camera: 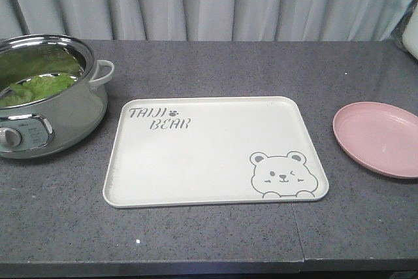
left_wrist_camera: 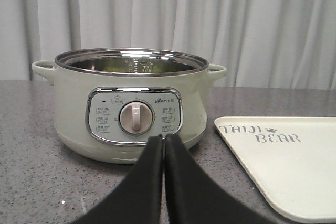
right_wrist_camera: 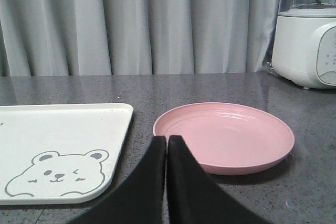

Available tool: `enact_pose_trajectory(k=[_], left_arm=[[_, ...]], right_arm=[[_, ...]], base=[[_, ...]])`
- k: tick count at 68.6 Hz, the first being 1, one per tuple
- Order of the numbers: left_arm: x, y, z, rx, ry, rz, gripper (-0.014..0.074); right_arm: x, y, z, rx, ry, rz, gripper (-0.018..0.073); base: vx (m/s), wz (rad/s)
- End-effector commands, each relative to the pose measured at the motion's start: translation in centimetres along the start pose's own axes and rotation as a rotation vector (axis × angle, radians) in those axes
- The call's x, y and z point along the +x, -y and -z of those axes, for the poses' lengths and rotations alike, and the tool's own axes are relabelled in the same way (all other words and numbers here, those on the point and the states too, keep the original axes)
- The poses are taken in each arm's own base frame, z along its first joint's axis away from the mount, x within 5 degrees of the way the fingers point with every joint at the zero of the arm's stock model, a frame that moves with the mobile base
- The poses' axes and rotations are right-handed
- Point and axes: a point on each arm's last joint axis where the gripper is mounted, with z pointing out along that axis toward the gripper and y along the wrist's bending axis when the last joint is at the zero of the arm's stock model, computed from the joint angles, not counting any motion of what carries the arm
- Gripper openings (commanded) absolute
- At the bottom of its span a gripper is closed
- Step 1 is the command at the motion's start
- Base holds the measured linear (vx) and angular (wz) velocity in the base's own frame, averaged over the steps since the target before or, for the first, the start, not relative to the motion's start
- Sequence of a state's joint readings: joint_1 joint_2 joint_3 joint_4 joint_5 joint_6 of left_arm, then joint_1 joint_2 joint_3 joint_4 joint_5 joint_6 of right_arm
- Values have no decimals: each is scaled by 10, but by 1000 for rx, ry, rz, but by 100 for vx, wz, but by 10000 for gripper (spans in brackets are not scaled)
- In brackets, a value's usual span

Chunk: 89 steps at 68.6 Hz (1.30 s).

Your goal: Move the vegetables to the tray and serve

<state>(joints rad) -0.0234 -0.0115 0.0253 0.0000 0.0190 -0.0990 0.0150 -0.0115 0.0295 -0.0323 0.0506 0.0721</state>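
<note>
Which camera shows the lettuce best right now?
The front view: it looks down into the pot, where the lettuce lies in plain sight. The left wrist view sees the pot side-on, so the leaves are hidden behind the rim. The right wrist view does not show the pot at all.
</note>
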Motion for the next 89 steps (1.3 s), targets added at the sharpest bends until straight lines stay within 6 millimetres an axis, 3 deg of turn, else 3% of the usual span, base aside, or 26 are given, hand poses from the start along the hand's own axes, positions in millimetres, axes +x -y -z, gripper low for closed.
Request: enact_pose_trajectory(k=[1, 27, 34, 43, 48, 58, 63, 74, 89], left_arm=[[1, 0, 1, 11, 65, 8, -6], [0, 0, 1, 12, 66, 8, -6], [-8, 1, 1, 16, 115, 13, -6], [-42, 4, 7, 26, 204, 22, -6], [-74, 8, 14, 31, 251, 14, -6], [-123, 12, 15, 19, 197, -23, -6], [-145, 14, 7, 10, 127, -28, -6], [-178, 17, -26, -7, -37, -60, -6], [-169, 17, -67, -18, -213, -74, -6]], right_arm=[[-5, 0, 0, 0, 73, 13, -8], [-5, 0, 0, 0, 78, 13, -8], [-11, -1, 1, -3, 117, 8, -8], [-42, -2, 6, -3, 168, 9, -8], [-64, -2, 10, 4, 149, 34, -8], [-108, -3, 11, 24, 95, 115, -8], [-129, -3, 6, 27, 74, 124, -8], [-152, -3, -17, 31, -41, 123, -8], [-139, -2, -48, 30, -240, 138, -8]], base=[[0, 0], [0, 0], [0, 0], [0, 0], [0, 0], [0, 0], [0, 0], [0, 0], [0, 0]])
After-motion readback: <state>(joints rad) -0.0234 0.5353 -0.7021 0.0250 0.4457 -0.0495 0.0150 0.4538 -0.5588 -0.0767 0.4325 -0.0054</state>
